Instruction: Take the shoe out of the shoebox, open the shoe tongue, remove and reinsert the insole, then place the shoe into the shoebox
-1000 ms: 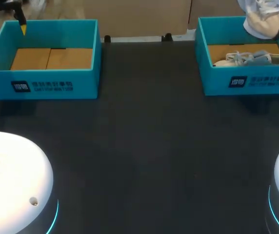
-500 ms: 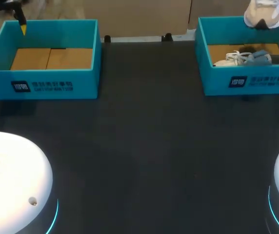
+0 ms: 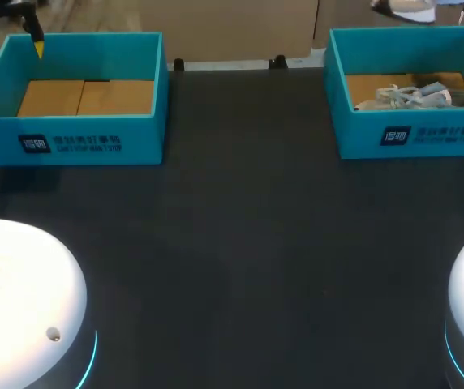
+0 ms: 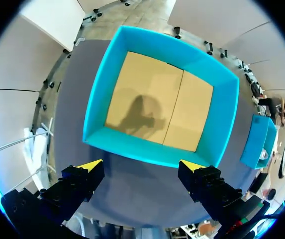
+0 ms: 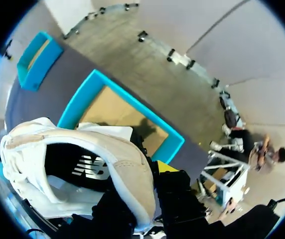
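A white and beige shoe (image 5: pixel 82 159) with a dark inside hangs high above the right blue shoebox (image 5: pixel 90 87). My right gripper (image 5: pixel 148 174) is shut on the shoe's heel rim. In the head view only the sole of this shoe (image 3: pixel 406 8) shows, at the top edge. A second pale shoe (image 3: pixel 418 96) lies inside that shoebox (image 3: pixel 410 134). My left gripper (image 4: pixel 141 167) is open and holds nothing. It hangs above the near wall of the left blue box (image 4: pixel 147 149), whose cardboard floor is bare. Its yellow fingertips (image 3: pixel 37 47) show at the far left corner in the head view.
The left blue box (image 3: pixel 74 134) stands at the table's back left and the right shoebox at the back right. Dark tabletop (image 3: pixel 240 243) lies between and in front of them. The two white arm bases sit at the near corners.
The shoe in my right gripper has shifted left, almost out of the head view's top edge. The left arm has kept still.
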